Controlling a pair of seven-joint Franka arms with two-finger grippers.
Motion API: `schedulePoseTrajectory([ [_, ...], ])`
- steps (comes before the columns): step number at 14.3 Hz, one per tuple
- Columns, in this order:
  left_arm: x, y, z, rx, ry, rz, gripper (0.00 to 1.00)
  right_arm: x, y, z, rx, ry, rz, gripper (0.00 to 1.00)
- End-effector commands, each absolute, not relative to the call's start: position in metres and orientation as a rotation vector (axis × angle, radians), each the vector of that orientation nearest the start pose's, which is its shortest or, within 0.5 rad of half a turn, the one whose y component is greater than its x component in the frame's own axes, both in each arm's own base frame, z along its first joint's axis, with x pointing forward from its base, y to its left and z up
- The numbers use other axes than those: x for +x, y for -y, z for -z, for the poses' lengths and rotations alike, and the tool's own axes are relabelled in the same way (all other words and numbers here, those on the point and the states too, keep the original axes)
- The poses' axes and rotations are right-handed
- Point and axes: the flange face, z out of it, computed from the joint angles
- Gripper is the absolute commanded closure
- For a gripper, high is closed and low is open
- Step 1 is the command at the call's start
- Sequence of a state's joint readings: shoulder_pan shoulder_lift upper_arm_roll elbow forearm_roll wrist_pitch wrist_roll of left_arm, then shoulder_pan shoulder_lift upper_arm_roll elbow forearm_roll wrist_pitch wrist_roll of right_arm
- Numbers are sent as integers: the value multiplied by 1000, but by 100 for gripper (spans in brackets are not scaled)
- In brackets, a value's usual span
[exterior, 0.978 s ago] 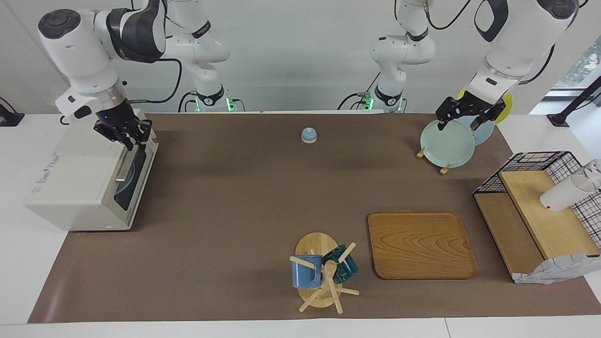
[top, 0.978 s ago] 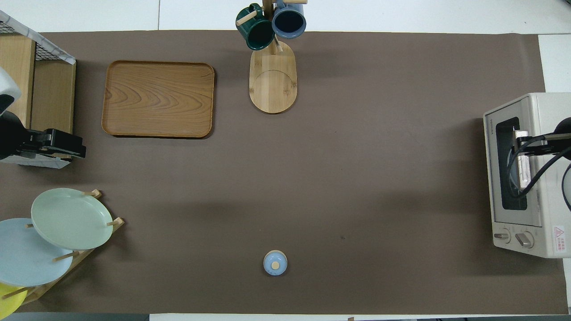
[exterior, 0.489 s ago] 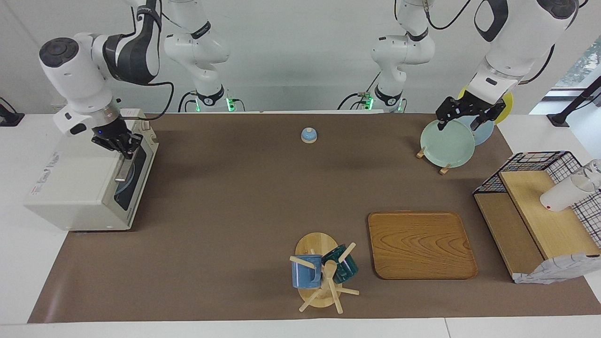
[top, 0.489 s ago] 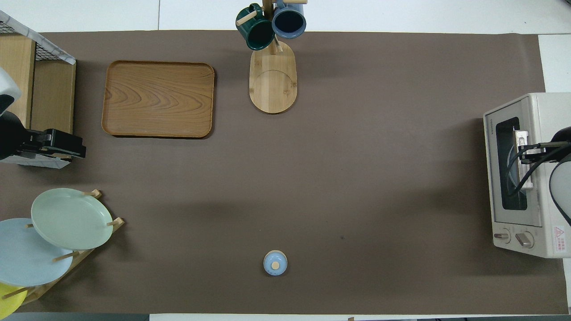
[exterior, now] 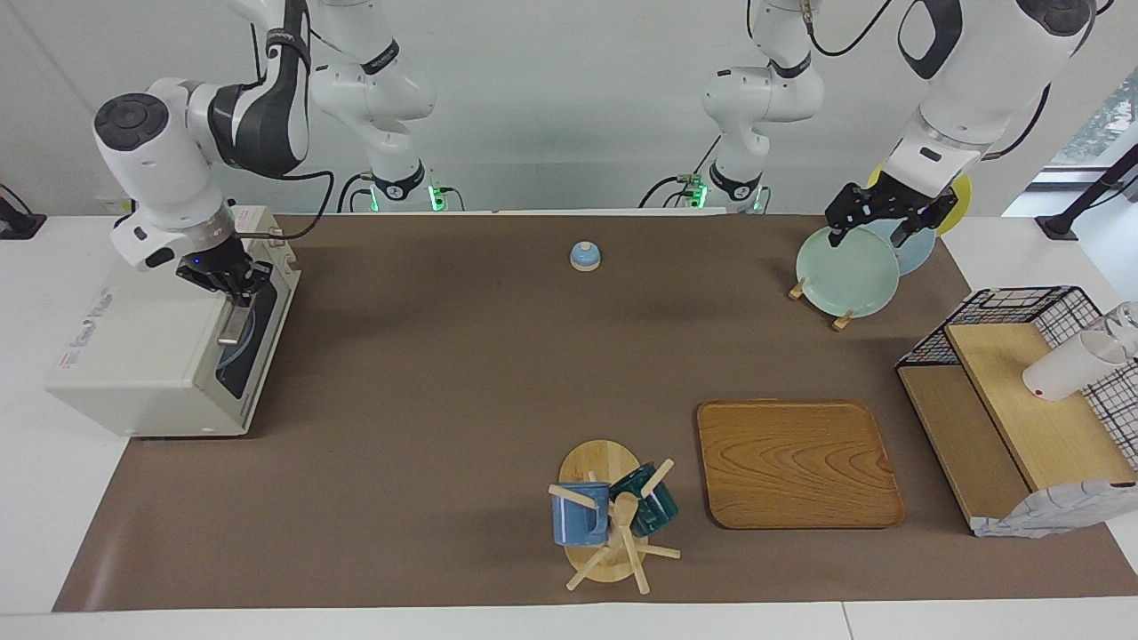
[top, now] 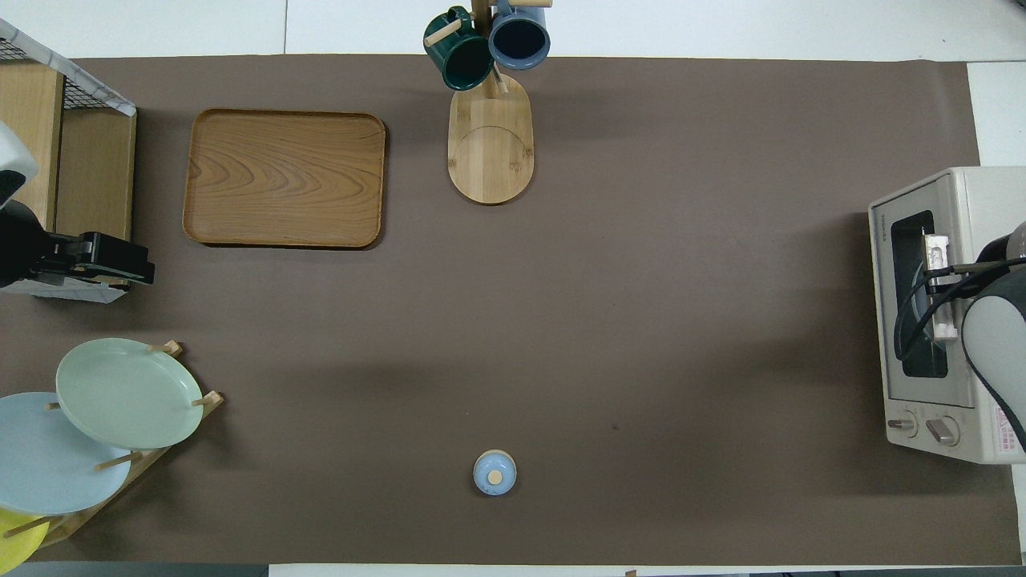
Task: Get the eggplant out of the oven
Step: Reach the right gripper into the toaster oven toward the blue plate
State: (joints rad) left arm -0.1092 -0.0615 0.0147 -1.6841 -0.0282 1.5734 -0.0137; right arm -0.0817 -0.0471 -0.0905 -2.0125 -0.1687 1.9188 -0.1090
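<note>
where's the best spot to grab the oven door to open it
Grip the metal bar handle along the top edge of the oven's door, near its middle, coming down from above. The bar stands proud of the glass and runs about half the door's width, so fingers can straddle it. The right end effector is already shut there.

Your right gripper [exterior: 233, 283] is clamped on the oven [exterior: 151, 356] door's bar handle [exterior: 233, 316], with the door shut below it. Your left gripper [exterior: 878, 222] hangs with jaws apart beside the green plate [exterior: 845, 271] in its rack.
</note>
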Motion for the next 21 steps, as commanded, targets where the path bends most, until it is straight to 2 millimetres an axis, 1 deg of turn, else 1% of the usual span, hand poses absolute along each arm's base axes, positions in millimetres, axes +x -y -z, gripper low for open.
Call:
schedulePoseTrajectory([
  [1, 529, 50, -609, -3146, -133, -76, 0, 526, 100, -457, -3286, 39, -86, 100],
  [2, 529, 50, -609, -3146, -130, -76, 0, 528, 98, -458, -3280, 40, -69, 100],
  [4, 529, 50, -609, -3146, -130, -76, 0, 531, 86, -457, -3243, 41, -37, 100],
  [5, 529, 50, -609, -3146, -130, -76, 0, 532, 78, -448, -3223, 46, -37, 100],
  [7, 529, 50, -609, -3146, -133, -76, 0, 532, 77, -431, -3214, 48, -5, 100],
  [9, 529, 50, -609, -3146, -133, -76, 0, 532, 74, -421, -3180, 19, -15, 100],
  [10, 529, 50, -609, -3146, -130, -76, 0, 535, 66, -416, -3167, 25, -3, 100],
  [12, 529, 50, -609, -3145, -135, -76, 0, 540, 51, -394, -3155, 20, 3, 100],
  [14, 529, 50, -609, -3146, -133, -76, 0, 540, 44, -370, -3157, 5, 75, 100],
  [15, 529, 50, -609, -3146, -133, -76, 0, 538, 40, -362, -3156, 12, 107, 100],
  [17, 529, 50, -609, -3146, -133, -76, 0, 539, 9, -356, -3151, 10, 118, 100],
  [18, 529, 50, -609, -3146, -133, -76, 0, 539, 6, -351, -3151, -9, 109, 100],
  [19, 529, 50, -609, -3146, -133, -76, 0, 540, 7, -344, -3153, -14, 90, 100],
  [21, 529, 50, -609, -3146, -130, -76, 0, 541, 8, -341, -3153, -18, 111, 100],
])
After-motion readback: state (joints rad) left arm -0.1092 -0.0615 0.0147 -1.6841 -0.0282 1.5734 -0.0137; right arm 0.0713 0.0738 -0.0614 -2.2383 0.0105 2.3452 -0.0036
